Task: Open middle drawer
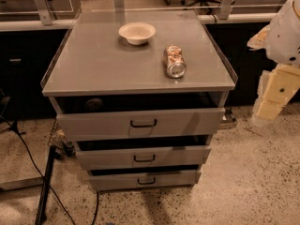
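Note:
A grey metal cabinet stands in the middle with three stacked drawers. The middle drawer [103,158] has a flat grey front and a small dark loop handle [144,159] at its centre; a dark gap shows above its front. The taller top drawer [93,124] sticks out furthest, with a dark gap above it. The short bottom drawer [112,180] sits lowest. My gripper [266,112] hangs at the right edge of the view, to the right of the cabinet and apart from it, higher than the top drawer. It holds nothing that I can see.
On the cabinet top [93,64] sit a white bowl [137,33] at the back and a can [175,62] lying on its side at the right. Dark cables [28,158] and a black bar [45,182] lie on the floor at the left. A railing runs behind.

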